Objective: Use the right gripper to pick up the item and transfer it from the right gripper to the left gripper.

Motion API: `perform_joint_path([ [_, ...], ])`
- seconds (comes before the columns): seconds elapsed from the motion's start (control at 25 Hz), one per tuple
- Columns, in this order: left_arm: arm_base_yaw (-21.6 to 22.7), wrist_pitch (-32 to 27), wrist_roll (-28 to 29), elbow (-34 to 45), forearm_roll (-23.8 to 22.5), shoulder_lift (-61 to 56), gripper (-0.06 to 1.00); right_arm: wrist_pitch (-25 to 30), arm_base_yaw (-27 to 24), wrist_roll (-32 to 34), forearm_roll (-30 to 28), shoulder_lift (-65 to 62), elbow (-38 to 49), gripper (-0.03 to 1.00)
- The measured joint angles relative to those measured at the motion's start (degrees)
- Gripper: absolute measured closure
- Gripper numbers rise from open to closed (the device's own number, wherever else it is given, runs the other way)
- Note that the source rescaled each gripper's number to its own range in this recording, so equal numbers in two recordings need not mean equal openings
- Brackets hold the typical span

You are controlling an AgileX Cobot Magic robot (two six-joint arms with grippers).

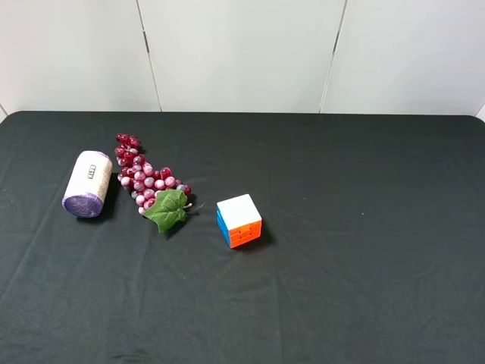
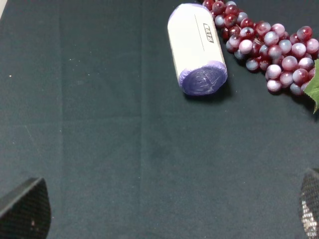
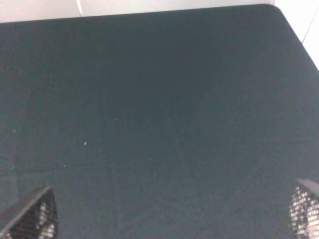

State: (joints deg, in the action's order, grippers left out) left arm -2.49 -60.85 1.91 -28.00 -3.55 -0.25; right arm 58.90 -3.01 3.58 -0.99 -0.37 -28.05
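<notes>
The canister (image 1: pixel 87 183) lay on its side on the dark tablecloth (image 1: pixel 364 227), at the far left of the row of things, with one purple end turned toward the camera's near side and its cream label with a strip of dark print facing up. Nothing held it. Just to the right of the canister lay the grape bunch (image 1: pixel 144 176), close beside it but with a thin gap showing in the high view; the bunch ran away from the canister toward the front, ending in a green leaf (image 1: pixel 168 209). Farther right of the canister, beyond the leaf and a little nearer the front edge, stood the puzzle cube (image 1: pixel 239 220), white face up, orange and blue faces on its sides, apart from the leaf.

Neither arm showed in the high view. In the left wrist view the left gripper (image 2: pixel 164 211) hung above bare cloth, its two fingertips (image 2: pixel 25 211) spread far apart at the corners of the picture with nothing between them; the canister (image 2: pixel 195 47) lay well ahead of it, the grapes (image 2: pixel 269 47) beside it. In the right wrist view the right gripper (image 3: pixel 169 214) was likewise spread wide and empty, its fingertips (image 3: pixel 32 216) over plain cloth (image 3: pixel 159 114), far from the canister.
</notes>
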Motion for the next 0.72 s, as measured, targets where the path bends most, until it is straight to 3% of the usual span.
perform_joint_path([
  [0.72, 0.0, 0.0, 0.0, 0.0, 0.0, 0.0, -0.05, 0.0, -0.2, 0.0, 0.0, 0.0, 0.0, -0.03],
])
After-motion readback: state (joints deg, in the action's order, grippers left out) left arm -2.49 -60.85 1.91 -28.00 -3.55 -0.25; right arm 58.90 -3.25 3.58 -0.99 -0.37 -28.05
